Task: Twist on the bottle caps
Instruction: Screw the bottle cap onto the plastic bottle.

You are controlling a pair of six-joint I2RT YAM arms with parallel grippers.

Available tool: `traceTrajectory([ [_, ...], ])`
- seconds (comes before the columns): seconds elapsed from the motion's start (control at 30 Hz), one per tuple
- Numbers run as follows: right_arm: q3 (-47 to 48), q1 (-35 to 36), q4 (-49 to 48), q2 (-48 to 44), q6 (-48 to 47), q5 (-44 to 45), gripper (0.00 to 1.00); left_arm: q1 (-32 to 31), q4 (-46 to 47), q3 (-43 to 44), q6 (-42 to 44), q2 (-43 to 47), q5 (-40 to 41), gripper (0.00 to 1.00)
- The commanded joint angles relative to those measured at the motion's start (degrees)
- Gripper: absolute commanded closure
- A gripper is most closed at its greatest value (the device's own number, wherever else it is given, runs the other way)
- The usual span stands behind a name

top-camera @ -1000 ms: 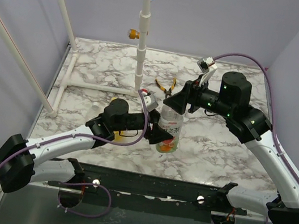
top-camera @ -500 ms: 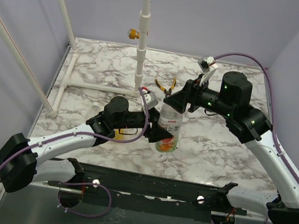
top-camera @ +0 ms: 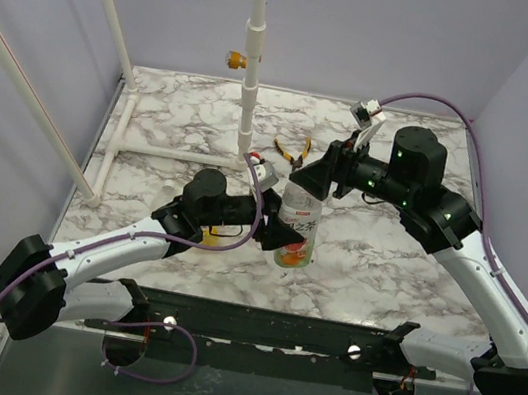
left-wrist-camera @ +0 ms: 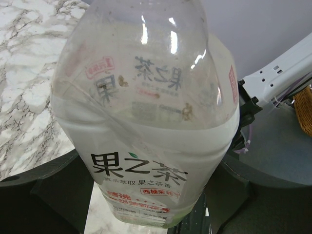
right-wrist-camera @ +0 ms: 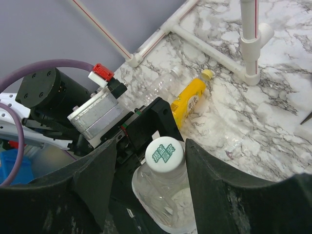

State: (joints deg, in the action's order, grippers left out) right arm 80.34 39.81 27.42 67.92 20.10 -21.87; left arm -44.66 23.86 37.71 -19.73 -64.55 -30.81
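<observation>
Left gripper: clamped on the clear bottle, low on its label; hold it firm.
Right gripper: straddles the white cap on the neck; contact unclear.
Technique: centre, pinch evenly, twist.

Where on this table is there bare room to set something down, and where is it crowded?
Bare marble: front right of the table, between the clear bottle and the right arm; also back left, behind the white pipe frame. Crowded: the middle, where both arms meet the bottle, pliers behind.
</observation>
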Motion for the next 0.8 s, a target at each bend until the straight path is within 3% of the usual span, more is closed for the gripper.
traceTrajectory([
  [0.0,0.0,0.4,0.2,-1.6,0.3,0.8,0.39,0.5,0.5,1.7,-0.6,-0.5,-1.6,1.00],
  [0.6,0.2,0.4,1.7,-2.0,0.6,3.2,0.39,0.5,-0.4,2.0,0.1,-0.1,-1.9,1.00],
  [0.67,0.2,0.4,2.8,-1.8,0.9,6.4,0.39,0.6,-1.6,2.1,0.7,0.1,-1.2,1.00],
  [0.77,1.6,0.4,7.8,-0.6,3.8,18.8,0.39,1.2,-2.0,1.1,0.4,0.2,-0.7,1.00],
])
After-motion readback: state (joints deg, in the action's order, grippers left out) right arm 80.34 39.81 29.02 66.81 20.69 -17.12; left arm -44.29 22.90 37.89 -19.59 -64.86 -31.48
